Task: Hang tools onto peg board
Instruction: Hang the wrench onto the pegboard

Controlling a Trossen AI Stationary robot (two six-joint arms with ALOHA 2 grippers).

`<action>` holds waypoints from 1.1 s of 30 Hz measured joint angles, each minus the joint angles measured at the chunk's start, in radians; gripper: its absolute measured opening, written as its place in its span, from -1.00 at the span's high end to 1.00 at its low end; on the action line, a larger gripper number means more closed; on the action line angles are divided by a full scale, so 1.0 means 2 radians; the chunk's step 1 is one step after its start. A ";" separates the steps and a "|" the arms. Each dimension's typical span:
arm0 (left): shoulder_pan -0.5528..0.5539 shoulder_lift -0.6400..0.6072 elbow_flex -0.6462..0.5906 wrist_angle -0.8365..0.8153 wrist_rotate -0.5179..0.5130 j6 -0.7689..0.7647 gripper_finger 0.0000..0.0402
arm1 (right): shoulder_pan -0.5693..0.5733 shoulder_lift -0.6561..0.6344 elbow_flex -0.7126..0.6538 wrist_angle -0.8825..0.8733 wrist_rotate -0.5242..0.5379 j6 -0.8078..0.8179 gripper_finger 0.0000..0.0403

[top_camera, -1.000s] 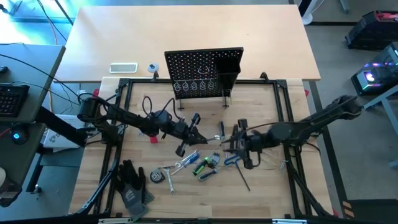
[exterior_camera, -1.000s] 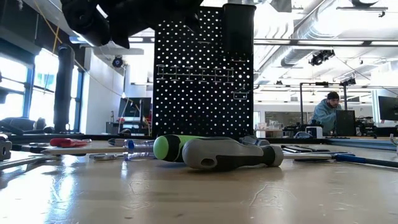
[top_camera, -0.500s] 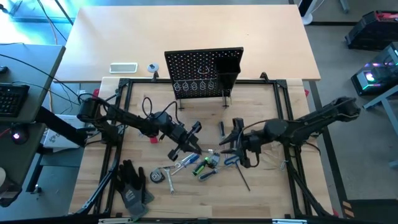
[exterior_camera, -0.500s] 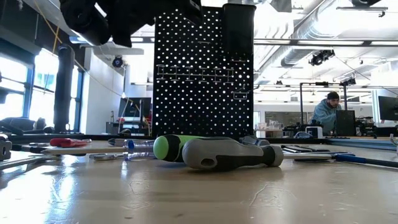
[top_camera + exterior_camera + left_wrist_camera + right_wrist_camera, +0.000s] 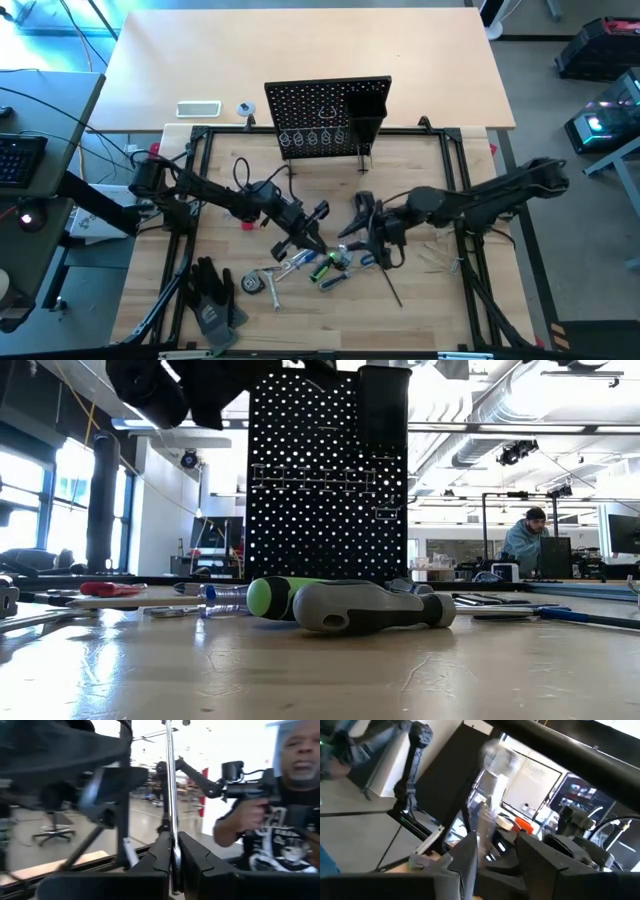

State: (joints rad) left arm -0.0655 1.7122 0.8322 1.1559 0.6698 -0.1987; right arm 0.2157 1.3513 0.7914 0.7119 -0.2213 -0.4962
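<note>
Here, the tools (image 5: 318, 265) lay in a loose cluster on the wooden worktop (image 5: 430, 300), near its middle and in front of the peg board (image 5: 327, 115), which stood upright at the worktop's far edge with its wire ring holders along the lower rows and a black box bin (image 5: 365, 112) on its right side. In the low view you had a grey-and-black screwdriver handle (image 5: 345, 605) lying on its side closest to the camera, the board rising behind it. Your left gripper (image 5: 312, 232) sat just above the left side of the cluster, and its wrist view showed the jaws closed narrow on a thin silver wrench (image 5: 170, 795) standing straight up between them. Your right gripper (image 5: 362, 228) was close by on the other side of the pile, well clear of the board; in its wrist view a pale, blurred clear-handled tool (image 5: 490, 810) stood between the jaws, which appeared to be holding it, though the blur kept that from being certain. A pair of black gloves (image 5: 212, 295) lay near the front left corner, apart from the tools. Beyond the worktop a person (image 5: 280, 810) showed in the left wrist view, gripping a black device.
</note>
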 joint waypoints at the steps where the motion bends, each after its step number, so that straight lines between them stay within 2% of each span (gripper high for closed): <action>1: -0.003 0.002 0.004 0.000 0.002 -0.004 0.96 | -0.001 0.003 0.004 0.000 -0.006 0.000 0.36; 5: -0.011 0.009 0.013 0.002 0.024 -0.009 0.96 | -0.004 0.011 0.021 -0.016 -0.067 0.000 0.36; 10: -0.010 0.025 0.026 0.001 0.043 -0.036 0.96 | -0.004 0.026 0.054 -0.054 -0.091 -0.005 0.36; 15: -0.010 0.046 0.043 0.001 0.066 -0.053 0.96 | -0.004 0.046 0.085 -0.092 -0.094 -0.014 0.36; 22: -0.010 0.073 0.066 0.038 0.120 -0.105 0.96 | 0.000 0.062 0.111 -0.132 -0.166 -0.031 0.36; 33: -0.001 0.079 0.073 0.012 0.146 -0.121 0.96 | 0.000 0.067 0.118 -0.153 -0.161 0.003 0.36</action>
State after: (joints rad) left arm -0.0672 1.8694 0.9785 1.1794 0.9627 -0.4415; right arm 0.2151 1.4857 1.0271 0.4058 -0.5430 -0.4909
